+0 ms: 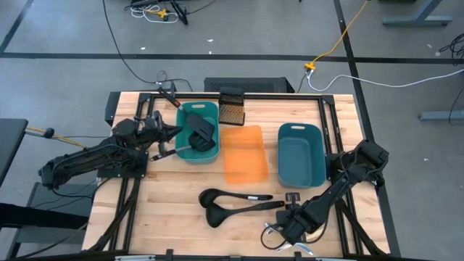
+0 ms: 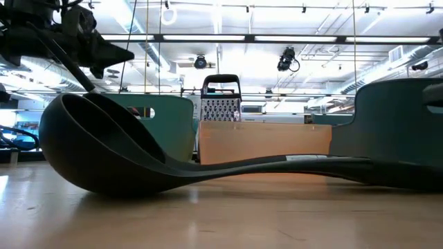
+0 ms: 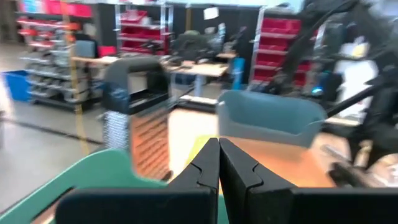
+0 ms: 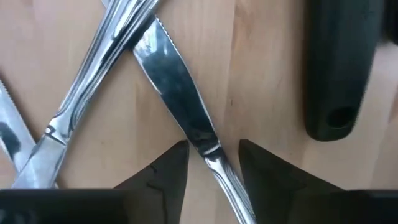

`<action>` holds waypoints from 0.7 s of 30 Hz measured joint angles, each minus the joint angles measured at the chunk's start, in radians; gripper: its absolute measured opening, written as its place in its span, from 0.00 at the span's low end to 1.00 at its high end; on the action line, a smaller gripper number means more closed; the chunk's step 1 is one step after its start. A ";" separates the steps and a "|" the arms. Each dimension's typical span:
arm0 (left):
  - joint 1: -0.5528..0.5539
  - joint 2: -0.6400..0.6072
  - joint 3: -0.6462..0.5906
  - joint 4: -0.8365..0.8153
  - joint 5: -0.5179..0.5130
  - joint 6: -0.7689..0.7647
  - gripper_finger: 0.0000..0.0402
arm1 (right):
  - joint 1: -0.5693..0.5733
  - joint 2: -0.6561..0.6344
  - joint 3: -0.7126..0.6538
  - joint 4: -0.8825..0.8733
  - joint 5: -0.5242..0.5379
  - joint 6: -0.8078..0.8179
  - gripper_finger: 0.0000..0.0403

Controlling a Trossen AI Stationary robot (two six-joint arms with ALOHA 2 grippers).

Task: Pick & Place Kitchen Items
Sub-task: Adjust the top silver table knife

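Now we have the right gripper (image 4: 213,163) low over the near right part of the wooden table (image 1: 181,210), its two dark fingers spread to either side of a silvery table knife with a serrated blade (image 4: 180,106). The knife lies flat on the wood among other crossed silvery cutlery pieces (image 4: 74,112), with the black handle end of a ladle (image 4: 339,68) just beside them. We judge the knife light, stiff and slippery, and so thin that the fingertips must reach right down to the wood; the narrow neck where blade meets handle, between the fingers, looks the best hold. The neighbouring pieces overlap each other and may be dragged along.

Our left gripper (image 3: 219,163), fingers pressed together and holding nothing we can see, hangs over the teal rectangular tray (image 1: 185,154), where a black-headed spatula (image 1: 197,138) already lies. Two all-black ladles (image 1: 225,206) rest mid-table in front of the orange tray (image 1: 243,174).
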 joint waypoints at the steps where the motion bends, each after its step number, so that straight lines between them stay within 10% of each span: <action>1: 0.000 0.000 0.000 0.008 0.018 -0.015 0.02 | -0.006 0.002 -0.008 0.009 -0.013 0.000 0.37; 12: -0.092 0.084 0.038 0.082 0.030 -0.058 0.02 | -0.020 -0.002 -0.050 0.053 -0.030 0.007 0.11; 21: -0.110 0.163 0.046 0.084 0.012 -0.056 0.02 | -0.021 -0.005 -0.054 0.057 -0.017 0.038 0.10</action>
